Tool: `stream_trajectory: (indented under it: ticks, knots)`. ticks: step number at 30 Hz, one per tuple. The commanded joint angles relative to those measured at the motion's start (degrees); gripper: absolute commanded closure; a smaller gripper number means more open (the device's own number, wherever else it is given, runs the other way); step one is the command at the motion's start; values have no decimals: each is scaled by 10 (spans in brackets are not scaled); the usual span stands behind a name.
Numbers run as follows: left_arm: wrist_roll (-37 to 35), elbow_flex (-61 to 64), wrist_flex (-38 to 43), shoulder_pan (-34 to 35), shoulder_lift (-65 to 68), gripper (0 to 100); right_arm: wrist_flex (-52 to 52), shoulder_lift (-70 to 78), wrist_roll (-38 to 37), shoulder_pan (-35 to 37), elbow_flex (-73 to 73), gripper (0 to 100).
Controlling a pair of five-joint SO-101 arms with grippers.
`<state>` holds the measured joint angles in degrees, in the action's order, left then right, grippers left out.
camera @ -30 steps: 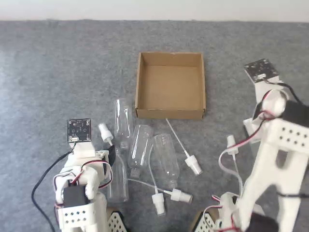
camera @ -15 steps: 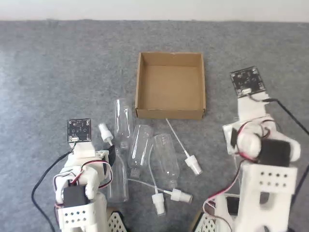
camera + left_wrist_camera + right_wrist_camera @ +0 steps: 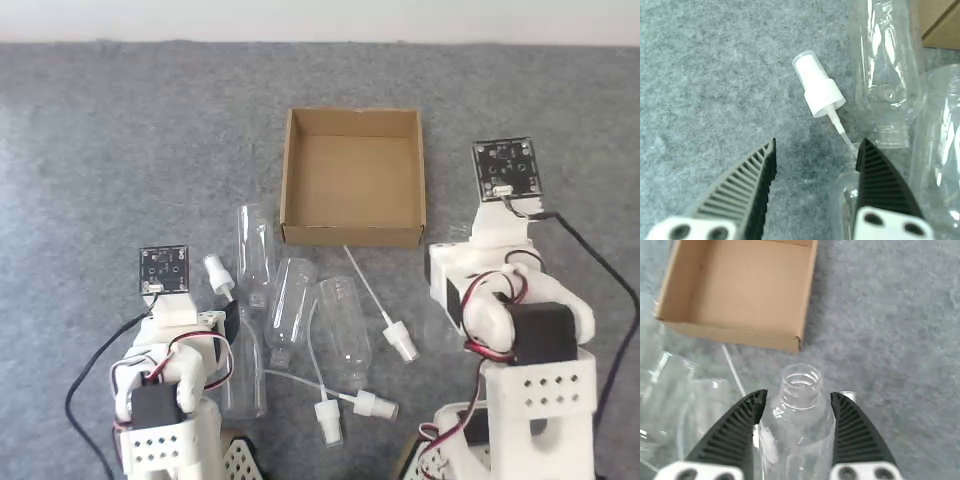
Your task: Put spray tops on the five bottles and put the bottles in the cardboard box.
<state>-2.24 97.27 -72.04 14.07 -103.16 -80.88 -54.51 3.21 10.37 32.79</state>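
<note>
cardboard box (image 3: 350, 235) is seen open-topped at the far centre, its bare floor showing. a capless bottle (image 3: 800, 382) is clamped in the right gripper (image 3: 797, 396), near the box's right corner. the left gripper (image 3: 818, 145) is held spread over a spray top (image 3: 817, 90).

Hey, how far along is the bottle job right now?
Nothing is finished: the cardboard box is empty. The right gripper holds one uncapped bottle. The left gripper is open near a loose spray top. All five bottles need tops, then boxing.
</note>
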Motion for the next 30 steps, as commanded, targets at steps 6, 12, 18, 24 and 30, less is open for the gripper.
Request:
stream_trajectory:
  ticks: [6,12,18,24,30]
  knots:
    - [0,-7,-3,3,-13,754,12,-19,55,40,-6,974]
    - [0,-7,-3,3,-13,754,34,-85,55,39,37,991]
    - [0,-7,-3,3,-13,754,113,-190,55,40,147,991]
    - [0,-7,-3,3,-13,754,168,-289,55,40,237,991]
    - [0,-7,-3,-1,-13,753,211,-346,55,40,292,991]
